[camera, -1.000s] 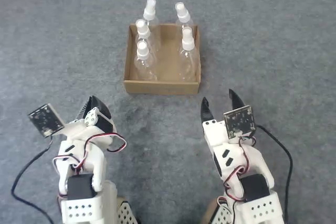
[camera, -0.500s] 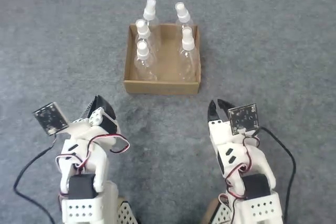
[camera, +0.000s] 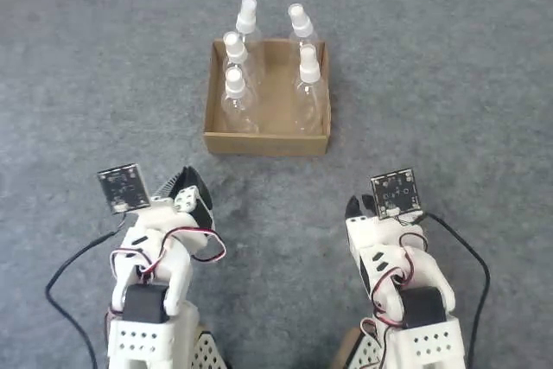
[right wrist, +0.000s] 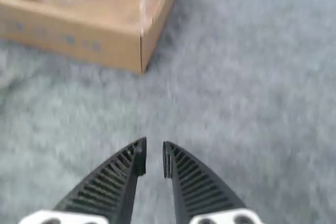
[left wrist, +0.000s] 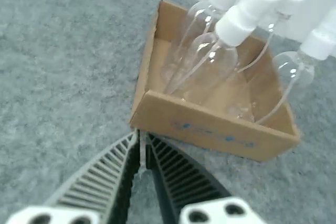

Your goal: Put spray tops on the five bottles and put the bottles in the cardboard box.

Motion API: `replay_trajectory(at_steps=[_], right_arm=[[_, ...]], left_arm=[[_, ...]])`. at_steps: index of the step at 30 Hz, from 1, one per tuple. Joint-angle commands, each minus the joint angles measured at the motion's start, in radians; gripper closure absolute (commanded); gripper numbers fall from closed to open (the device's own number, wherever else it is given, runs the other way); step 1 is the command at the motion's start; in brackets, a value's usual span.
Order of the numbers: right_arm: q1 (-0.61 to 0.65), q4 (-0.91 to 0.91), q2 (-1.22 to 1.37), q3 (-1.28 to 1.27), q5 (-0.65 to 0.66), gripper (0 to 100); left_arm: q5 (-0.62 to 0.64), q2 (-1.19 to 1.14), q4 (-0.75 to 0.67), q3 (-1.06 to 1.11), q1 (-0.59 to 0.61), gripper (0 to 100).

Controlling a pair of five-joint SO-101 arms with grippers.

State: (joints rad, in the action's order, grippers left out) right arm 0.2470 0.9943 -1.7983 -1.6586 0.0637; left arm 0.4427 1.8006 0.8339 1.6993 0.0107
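All five bottles [camera: 238, 103] look to be standing inside the cardboard box [camera: 266, 143], each w/ a white spray top on. The spray tops [camera: 308, 56] poke up above the rim: two by the far wall, two along the wall on the left arm's side, one on the right arm's side. I can't fully rule out that the far pair sits just behind the box rather than in it. The left gripper [camera: 192, 186] hangs over the grey mat [camera: 449, 84] on the near side of the box, off its left corner, jaws pressed together, holding nothing. The right gripper [camera: 359, 206] is also on the near side, off the right corner and a bit farther from the box. Its jaws are all but closed w/ just a sliver between them, and it's empty too. So the job looks done, or v. nearly. If a bottle needs moving, I'd guess they're empty clear thin plastic, so light, smooth, a bit slippery and prob. tippy w/ the sprayer on top. The best hold is likely the neck just under the top, or mid-body w/ a gentle squeeze, since the walls may dent.
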Motion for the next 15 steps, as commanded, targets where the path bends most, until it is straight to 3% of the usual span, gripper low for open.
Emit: replay_trajectory(at_steps=[1, 7, 15], right_arm=[[-0.013, 0.099, -0.016, -0.025, 0.017, 99.1], [-0.018, 0.323, -0.018, -0.025, 0.017, 99.1], [-0.013, 0.317, -0.016, -0.025, 0.020, 99.1]], left_arm=[[-0.032, 0.021, -0.002, -0.015, -0.008, 99], [-0.181, 0.021, 0.167, -0.015, 0.002, 99], [-0.460, 0.021, 0.359, -0.015, 0.002, 99]])
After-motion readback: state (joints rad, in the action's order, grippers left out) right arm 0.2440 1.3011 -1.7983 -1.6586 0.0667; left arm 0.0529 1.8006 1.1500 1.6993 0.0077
